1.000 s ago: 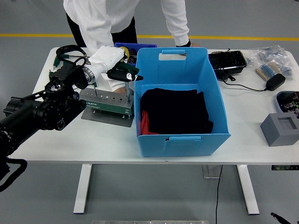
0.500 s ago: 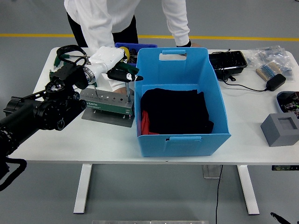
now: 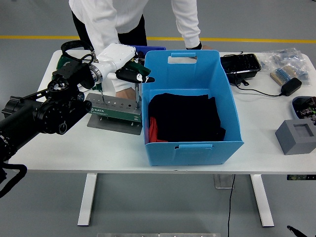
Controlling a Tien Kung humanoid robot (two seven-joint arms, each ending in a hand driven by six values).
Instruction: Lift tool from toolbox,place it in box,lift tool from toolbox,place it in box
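Observation:
A green toolbox rack (image 3: 111,106) stands on a grey plate at the table's left. My left hand (image 3: 133,75), black on a white forearm, is shut on a screwdriver's dark handle. The screwdriver's thin shaft (image 3: 137,94) hangs down to the rack's right end; I cannot tell whether its tip is still in the rack. To the rack's right stands the blue box (image 3: 190,145), with black cloth (image 3: 185,116) and a bit of red inside. A person's hand (image 3: 125,94) rests behind the rack. My right hand's tip just shows at the bottom right corner.
The person in white (image 3: 118,19) leans over the far edge, with the other hand (image 3: 193,46) behind the box. A small blue bin (image 3: 148,49) and green gear (image 3: 66,59) lie at the back left. A black tray (image 3: 240,64), brush (image 3: 282,75), charger (image 3: 291,86) and grey block (image 3: 296,136) lie right.
My left hand has risen and shifted slightly right, drawing the screwdriver upward so more of its shaft shows above the rack. The person has leaned a little.

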